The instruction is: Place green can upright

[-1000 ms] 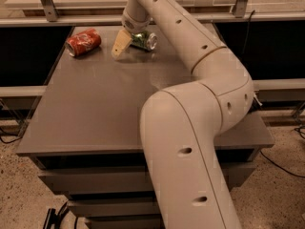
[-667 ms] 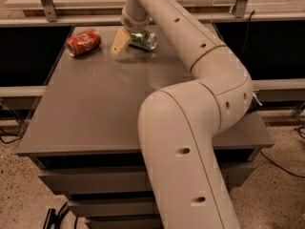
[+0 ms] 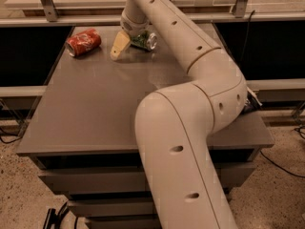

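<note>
The green can lies on its side at the far middle of the grey table, its silver end facing right. My gripper reaches down from the long white arm and sits right against the can's left side, low over the tabletop. The arm's wrist hides part of the can, so contact between them is unclear.
A red soda can lies on its side at the far left of the table, apart from the gripper. My arm's big elbow fills the right front of the view. A light counter with metal legs runs behind the table.
</note>
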Available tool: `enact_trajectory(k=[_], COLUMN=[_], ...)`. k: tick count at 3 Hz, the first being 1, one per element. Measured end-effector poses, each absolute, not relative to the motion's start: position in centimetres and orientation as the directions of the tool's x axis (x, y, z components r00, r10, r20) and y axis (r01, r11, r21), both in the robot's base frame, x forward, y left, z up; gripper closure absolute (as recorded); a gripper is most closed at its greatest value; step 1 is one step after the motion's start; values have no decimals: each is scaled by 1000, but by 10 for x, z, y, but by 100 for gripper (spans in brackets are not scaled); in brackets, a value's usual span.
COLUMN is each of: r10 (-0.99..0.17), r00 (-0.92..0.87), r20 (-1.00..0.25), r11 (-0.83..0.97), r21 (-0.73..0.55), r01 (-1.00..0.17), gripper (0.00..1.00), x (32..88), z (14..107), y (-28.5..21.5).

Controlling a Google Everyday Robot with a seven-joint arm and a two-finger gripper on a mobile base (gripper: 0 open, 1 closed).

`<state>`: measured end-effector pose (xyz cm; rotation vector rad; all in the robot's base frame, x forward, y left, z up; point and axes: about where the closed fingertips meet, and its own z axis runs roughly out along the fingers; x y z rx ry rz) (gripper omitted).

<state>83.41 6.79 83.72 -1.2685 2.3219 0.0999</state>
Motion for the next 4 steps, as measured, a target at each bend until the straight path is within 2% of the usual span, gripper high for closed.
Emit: enact_trajectory(k=[1,4], r10=[-780,-782], r00=[-434,-430], r20=[-451,-451], r11=[549,545], r21=[-160,-160], r01=[-820,-823], gripper=[17,87], x=[834,834], z=[833,843], y=[70,70])
